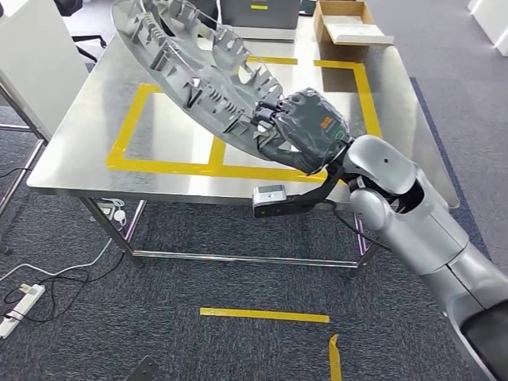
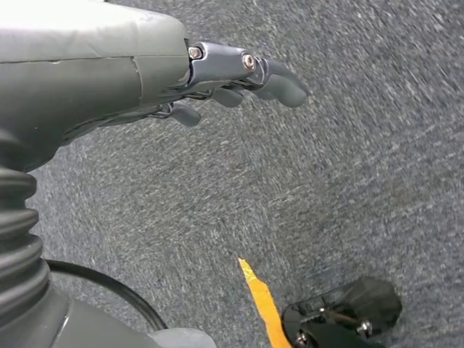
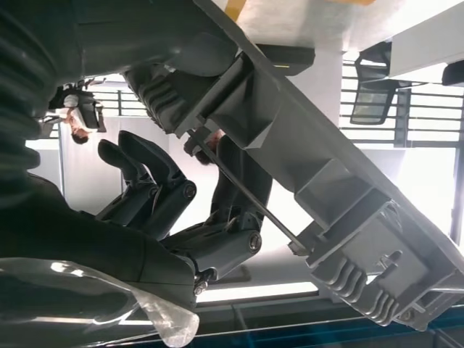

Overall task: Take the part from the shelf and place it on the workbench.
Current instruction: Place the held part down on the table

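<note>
Grey carpet, yellow floor tape

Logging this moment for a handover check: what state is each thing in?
Grey part: held by one edge, tilted above the workbench, not set down.
Right hand: grips the part.
Left hand: holds nothing, fingers apart, over the carpet.
Workbench: bare metal inside the yellow tape.
Cardboard box: open.

1. The part is a long, curved grey plastic panel, ribbed and slotted on the face turned up.
2. It is held tilted above the bench, its far-left edge high and its near-right edge low.
3. The right robot hand grips that low edge, over the yellow tape rectangle.
</note>
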Robot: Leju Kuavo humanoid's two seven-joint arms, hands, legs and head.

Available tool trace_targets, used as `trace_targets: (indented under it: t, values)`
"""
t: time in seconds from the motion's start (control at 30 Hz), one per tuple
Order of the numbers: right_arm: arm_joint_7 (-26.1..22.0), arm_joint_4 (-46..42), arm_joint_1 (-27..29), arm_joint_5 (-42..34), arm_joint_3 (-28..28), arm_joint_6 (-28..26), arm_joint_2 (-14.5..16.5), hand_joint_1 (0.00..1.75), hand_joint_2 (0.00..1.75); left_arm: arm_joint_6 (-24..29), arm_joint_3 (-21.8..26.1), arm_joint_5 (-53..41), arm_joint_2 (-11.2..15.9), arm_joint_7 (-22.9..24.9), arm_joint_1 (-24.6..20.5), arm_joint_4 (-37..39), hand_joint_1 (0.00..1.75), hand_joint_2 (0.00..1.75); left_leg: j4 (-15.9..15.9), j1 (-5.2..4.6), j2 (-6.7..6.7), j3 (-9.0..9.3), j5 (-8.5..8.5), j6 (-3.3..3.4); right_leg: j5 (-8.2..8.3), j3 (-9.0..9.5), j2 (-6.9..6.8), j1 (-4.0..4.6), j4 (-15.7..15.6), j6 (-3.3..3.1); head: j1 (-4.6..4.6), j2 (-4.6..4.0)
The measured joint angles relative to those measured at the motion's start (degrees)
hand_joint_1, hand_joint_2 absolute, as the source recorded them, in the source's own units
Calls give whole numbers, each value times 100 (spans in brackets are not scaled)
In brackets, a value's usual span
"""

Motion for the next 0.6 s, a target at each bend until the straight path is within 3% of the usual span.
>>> trace_targets:
  t: [0.03,0.07,0.1,0.17,0.2,0.33,0.4,0.47,0.5,0.53,0.6]
  values:
    - [1,7,32,4,10,1,4,175,175,-66,0,0,1,-34,1,0,0,175,0,-6,-5,10,-8,8,76,-32,0,7,21,-15,1,0]
    - [1,16,67,8,21,2,5,175,175,-138,0,0,1,-75,3,0,0,175,0,-11,-15,26,-16,11,255,57,-1,17,-207,-42,3,0]
    - [2,28,96,11,29,4,5,175,175,-202,0,0,-1,-117,3,0,0,175,0,-14,-26,40,-25,11,470,223,-2,34,-584,-82,4,0]
    - [1,59,124,17,39,8,11,175,175,-292,0,0,-8,-176,2,0,0,175,9,-35,-42,37,-43,-18,723,572,-17,74,-1278,-161,1,0]
    - [-1,77,131,21,42,9,19,175,175,-322,0,0,-11,-198,3,1,0,175,11,-37,-43,26,-43,-43,749,659,-19,93,-1450,-183,-2,0]
    - [-9,154,160,40,59,29,48,175,175,-364,0,0,-2,-248,2,1,0,175,86,-22,-31,-14,-96,-168,755,731,-16,79,-1572,-231,-8,-1]
    - [-13,207,145,46,74,51,88,175,175,-374,0,1,3,-262,-3,1,0,175,561,-8,-19,-236,-336,-228,747,784,-30,53,-1606,-274,-19,-1]
    - [-17,281,122,49,94,71,140,175,175,-400,0,2,-1,-264,-3,2,0,175,1302,6,-11,-609,-613,-269,711,819,-31,54,-1605,-301,-22,-1]
    - [-20,319,116,48,99,78,163,175,175,-415,0,4,-1,-264,-1,2,0,175,1535,9,-9,-740,-643,-279,689,845,-29,55,-1603,-304,-22,0]
    - [-22,353,109,45,103,85,180,175,175,-427,0,6,-1,-264,1,2,0,175,1566,9,-8,-778,-563,-278,663,879,-27,55,-1602,-301,-22,0]
    - [-33,412,86,37,105,97,202,175,175,-437,0,11,2,-265,3,2,0,175,1001,4,-6,-554,-127,-243,596,975,-22,56,-1602,-281,-23,0]
